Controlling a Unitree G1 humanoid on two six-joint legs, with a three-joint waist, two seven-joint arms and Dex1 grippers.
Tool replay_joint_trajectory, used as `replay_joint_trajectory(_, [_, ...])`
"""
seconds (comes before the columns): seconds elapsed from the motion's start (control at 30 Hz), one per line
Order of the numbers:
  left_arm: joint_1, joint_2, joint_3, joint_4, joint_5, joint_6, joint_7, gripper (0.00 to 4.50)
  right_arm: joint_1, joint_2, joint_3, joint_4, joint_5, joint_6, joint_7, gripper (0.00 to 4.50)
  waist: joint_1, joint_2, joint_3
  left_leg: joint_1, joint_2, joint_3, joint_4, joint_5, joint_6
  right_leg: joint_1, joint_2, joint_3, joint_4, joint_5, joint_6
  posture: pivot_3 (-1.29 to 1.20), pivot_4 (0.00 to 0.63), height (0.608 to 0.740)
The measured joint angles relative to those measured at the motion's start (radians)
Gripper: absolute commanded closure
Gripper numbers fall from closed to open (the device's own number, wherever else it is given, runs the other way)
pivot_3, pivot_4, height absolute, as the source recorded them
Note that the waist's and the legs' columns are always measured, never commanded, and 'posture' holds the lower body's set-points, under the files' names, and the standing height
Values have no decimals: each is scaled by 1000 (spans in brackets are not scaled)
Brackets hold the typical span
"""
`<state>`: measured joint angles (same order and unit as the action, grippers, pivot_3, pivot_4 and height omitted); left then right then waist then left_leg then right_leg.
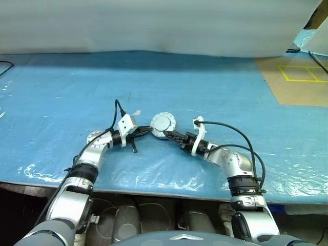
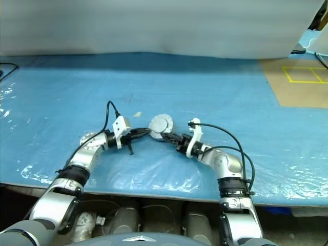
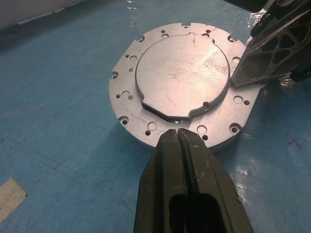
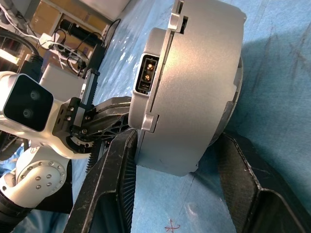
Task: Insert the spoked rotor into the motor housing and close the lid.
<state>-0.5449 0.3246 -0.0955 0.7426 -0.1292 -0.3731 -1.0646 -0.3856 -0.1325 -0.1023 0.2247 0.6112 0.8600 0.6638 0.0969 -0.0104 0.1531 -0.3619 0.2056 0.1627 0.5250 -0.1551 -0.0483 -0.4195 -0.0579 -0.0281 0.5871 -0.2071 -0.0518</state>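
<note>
The motor housing [image 1: 163, 124] is a round silver body standing on the blue table at the centre. Its upper face [image 3: 180, 82] is a flat plate with screw holes and a raised round middle, and its side wall [image 4: 194, 87] carries a small connector port. My left gripper [image 1: 149, 129] is shut, with its tips [image 3: 179, 138] at the plate's rim. From the other side my right gripper [image 1: 169, 135] is closed on the housing. One of its fingers [image 4: 121, 160] rests on the upper plate and the other [image 4: 243, 174] against the underside. The spoked rotor and the lid are out of view.
The blue table cover [image 1: 77, 87] is wrinkled and glossy near the front edge [image 1: 154, 190]. A scrap of pale tape [image 1: 136, 112] lies just behind my left gripper. A tan board with yellow tape lines [image 1: 300, 77] sits at the back right. A white sheet [image 1: 154, 25] closes off the back.
</note>
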Motion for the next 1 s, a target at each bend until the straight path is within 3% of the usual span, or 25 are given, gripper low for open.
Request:
replay_joint_trajectory(0.2, [23,-19,19,-48,-67,69,-49,4457,0,5,-3,0,6,1,-3,2480,-1,0,0,0,0,1,0,0,0,-1,0,0,0,0,0,0,150,740])
replay_joint_trajectory(0.37, [82,-54,80,-307,-296,305,-104,4457,-2,15,-15,3,19,10,-22,2480,-3,-2,1,-1,1,2,0,0,0,-2,1,0,1,1,-1,0,150,740])
replay_joint_trajectory(0.5, [150,0,92,-489,-384,499,-99,4457,-5,20,-39,8,52,36,-35,2480,-4,-1,1,0,1,2,-1,0,0,-2,1,0,0,0,0,0,150,740])
replay_joint_trajectory(0.8, [144,18,282,-438,-538,861,136,4457,22,16,-70,-144,166,172,-39,2480,-5,2,6,-17,0,2,0,3,-4,-17,5,0,1,5,-9,0,150,740])
replay_joint_trajectory(0.9, [143,3,335,-430,-566,886,191,3870,-24,8,-80,-192,222,223,-42,2480,-9,2,6,-20,0,2,0,3,-5,-20,7,0,1,7,-7,0,150,740])
replay_joint_trajectory(1.0, [187,9,364,-470,-651,984,165,2906,-88,7,-87,-229,269,255,-50,2480,-15,2,6,-20,0,2,0,3,-5,-19,7,0,1,6,-8,0,150,740])
